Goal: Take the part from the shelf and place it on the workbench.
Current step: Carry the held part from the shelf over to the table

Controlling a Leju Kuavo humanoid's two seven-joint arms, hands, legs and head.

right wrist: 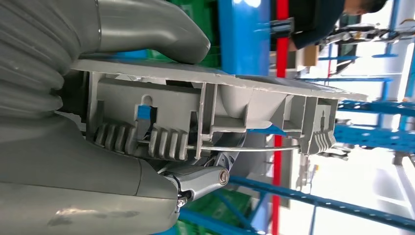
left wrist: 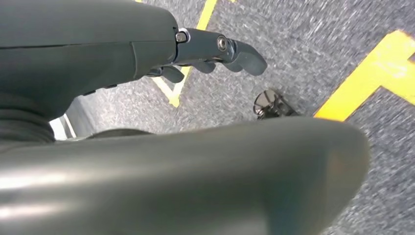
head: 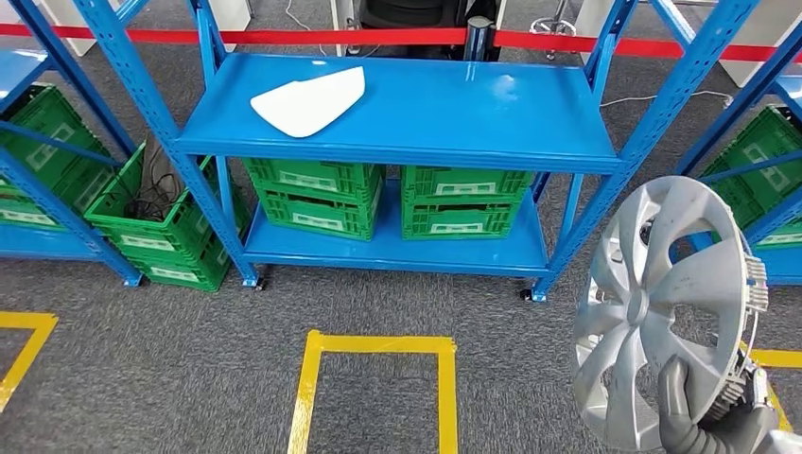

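Silver wheel cover [head: 653, 312], blue shelf [head: 426, 113], green crates [head: 317, 194], yellow floor tape [head: 378, 345].

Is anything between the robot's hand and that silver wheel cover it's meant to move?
No. The right hand already grips the wheel cover by its lower rim, thumb on the face, clear of the blue shelf. The workbench is out of sight, so that path can't be judged.

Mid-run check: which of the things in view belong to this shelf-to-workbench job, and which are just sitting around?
Job:
- silver wheel cover, gripped at its lower rim by the right robot hand
- blue shelf, in front of the robot

Lying about:
- white panel on the top shelf
- green crates on the lower shelf
- yellow floor tape
- left robot hand, holding nothing
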